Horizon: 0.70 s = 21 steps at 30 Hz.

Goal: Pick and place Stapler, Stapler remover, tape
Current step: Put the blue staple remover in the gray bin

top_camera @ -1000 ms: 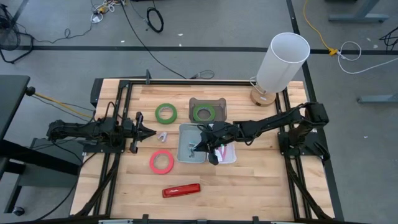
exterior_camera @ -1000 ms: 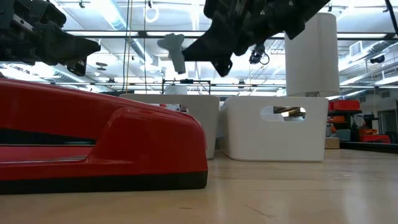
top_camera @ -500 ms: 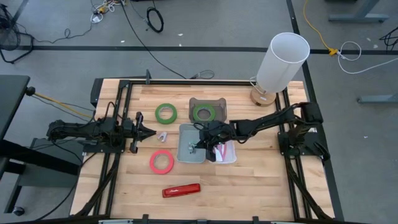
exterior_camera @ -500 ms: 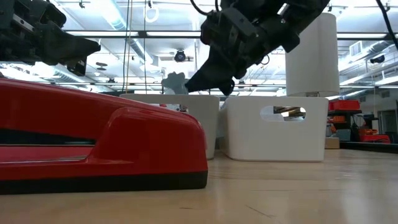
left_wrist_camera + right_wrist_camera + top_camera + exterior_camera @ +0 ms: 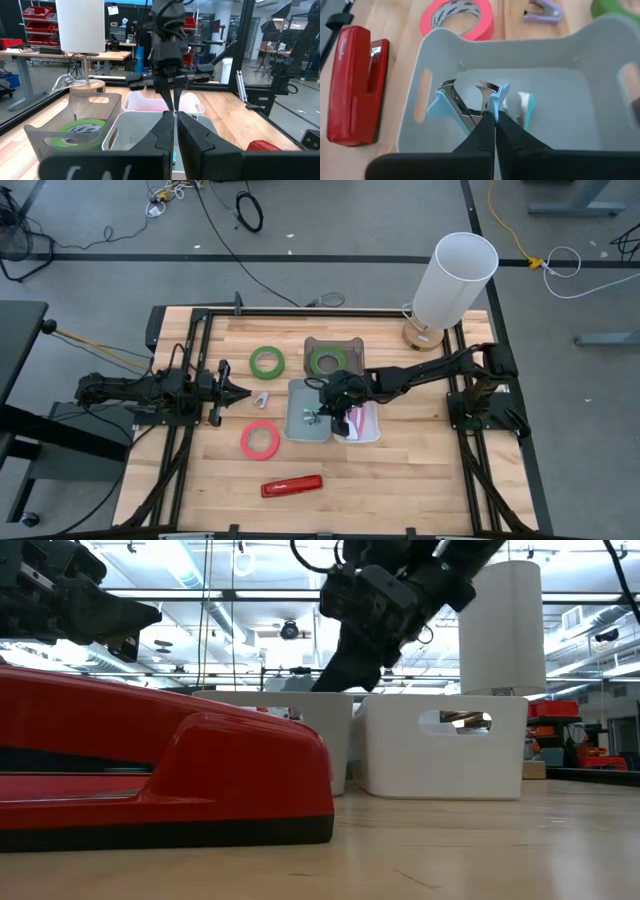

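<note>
Over the grey bin (image 5: pixel 470 55), the right gripper (image 5: pixel 494 121) has sunk from well above the rim into it, fingers clenched on a light-blue staple remover (image 5: pixel 465 102) with steel claws; release looks imminent. Left gripper (image 5: pixel 240 392) waits closed near a purple remover (image 5: pixel 261 399).

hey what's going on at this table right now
The right hand is down inside the grey bin, shut on a light blue staple remover that it is placing there. The left hand waits, shut, over the left side of the table. A red stapler, a pink tape roll, a green tape roll and a purple staple remover are out on the wood.
</note>
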Tool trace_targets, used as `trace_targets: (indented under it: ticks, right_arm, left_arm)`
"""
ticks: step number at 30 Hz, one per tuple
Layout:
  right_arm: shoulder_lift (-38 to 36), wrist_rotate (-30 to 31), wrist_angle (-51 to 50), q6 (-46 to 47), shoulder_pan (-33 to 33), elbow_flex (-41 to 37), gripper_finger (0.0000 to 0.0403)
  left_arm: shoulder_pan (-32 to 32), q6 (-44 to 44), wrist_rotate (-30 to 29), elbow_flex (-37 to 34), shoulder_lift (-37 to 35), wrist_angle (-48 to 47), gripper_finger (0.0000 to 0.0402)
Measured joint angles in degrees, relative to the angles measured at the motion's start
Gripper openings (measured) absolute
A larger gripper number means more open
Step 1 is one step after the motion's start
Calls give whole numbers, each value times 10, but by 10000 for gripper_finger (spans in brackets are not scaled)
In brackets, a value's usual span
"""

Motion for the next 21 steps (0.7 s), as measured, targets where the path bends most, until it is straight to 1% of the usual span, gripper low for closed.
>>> trace_targets:
  ticks: [2, 13, 21]
  right_arm:
    - [0, 0, -18, -14, -5, 22, 1]
    - [0, 0, -128, -20, -18, 139, 1]
    - [0, 0, -156, -5, -18, 153, 1]
  left_arm:
    - [0, 0, 0, 0, 0, 0, 28]
    - [0, 0, 0, 0, 0, 0, 28]
    - [0, 0, 0, 0, 0, 0, 28]
